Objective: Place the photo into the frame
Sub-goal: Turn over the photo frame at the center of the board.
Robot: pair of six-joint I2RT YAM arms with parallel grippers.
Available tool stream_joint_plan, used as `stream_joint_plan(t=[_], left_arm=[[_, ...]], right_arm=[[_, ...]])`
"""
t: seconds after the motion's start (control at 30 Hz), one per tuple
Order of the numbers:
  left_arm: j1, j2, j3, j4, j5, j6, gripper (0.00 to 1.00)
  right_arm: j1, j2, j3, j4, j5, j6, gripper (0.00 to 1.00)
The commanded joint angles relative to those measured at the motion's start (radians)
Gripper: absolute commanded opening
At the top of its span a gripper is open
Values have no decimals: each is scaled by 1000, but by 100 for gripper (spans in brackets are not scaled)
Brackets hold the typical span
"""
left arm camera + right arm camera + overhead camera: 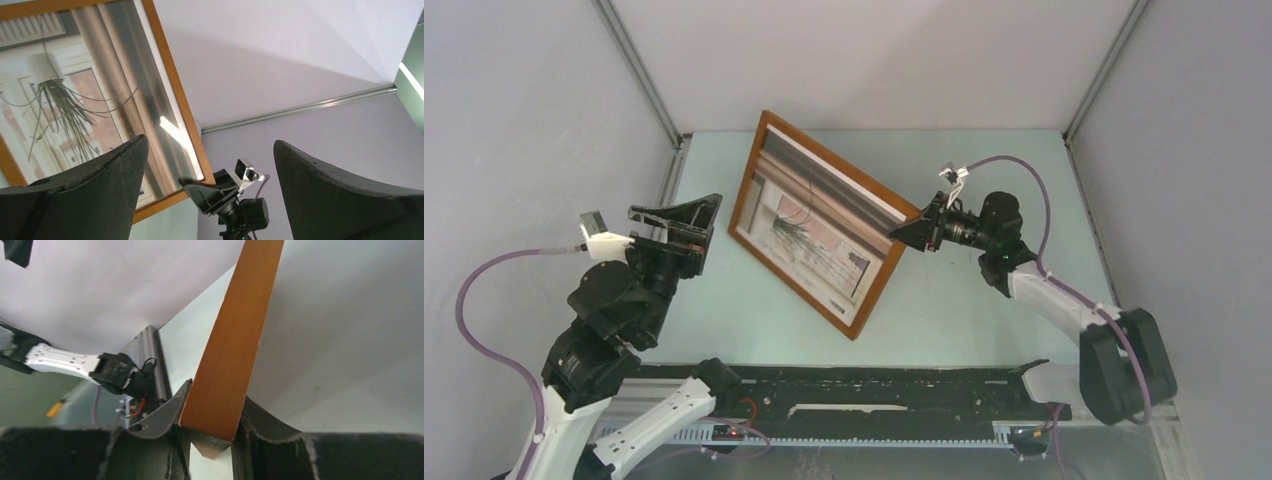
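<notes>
Frame (749,178) is over the middle of the desk (984,300), turned so one corner points at the back wall (874,60) and another at the near edge, front face toward the overhead camera and the left arm. We read it as tipped up rather than lying flat; we cannot tell whether its low edge touches the desk. Photo (814,235) is inside the frame, picture side out: hanging plant on a grey-white-pink building, dark striped bands along the long edge that runs from the far corner to the right-hand corner. Right tool (899,232) is clamped on the frame at that right-hand corner. In the right wrist view the orange wood bar is pinched between both fingers (167,417), wood touching each side, rising up and away from the tool. Left tool (707,225) is spread wide, gripping nothing, level with the frame's left side and apart from it, bare desk between. Its wrist view looks out between its two black fingers (100,185) at the photo, a glare streak across the striped bands, and at the right tool on the frame's lower corner.
</notes>
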Motion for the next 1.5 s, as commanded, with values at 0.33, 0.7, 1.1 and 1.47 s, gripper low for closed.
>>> stream_joint_plan(t=[0.33, 0.7, 1.1, 1.47], left_arm=[[0, 36, -61, 39, -16, 59, 100], [0, 66, -121, 86, 45, 101, 100], [0, 111, -227, 231, 211, 233, 100], [2, 95, -239, 234, 214, 267, 100]], right_arm=[[-79, 417, 68, 234, -299, 426, 0], [-195, 451, -11, 79, -264, 475, 0], [-513, 386, 39, -826, 57, -39, 0], [-796, 263, -28, -849, 188, -53, 9]])
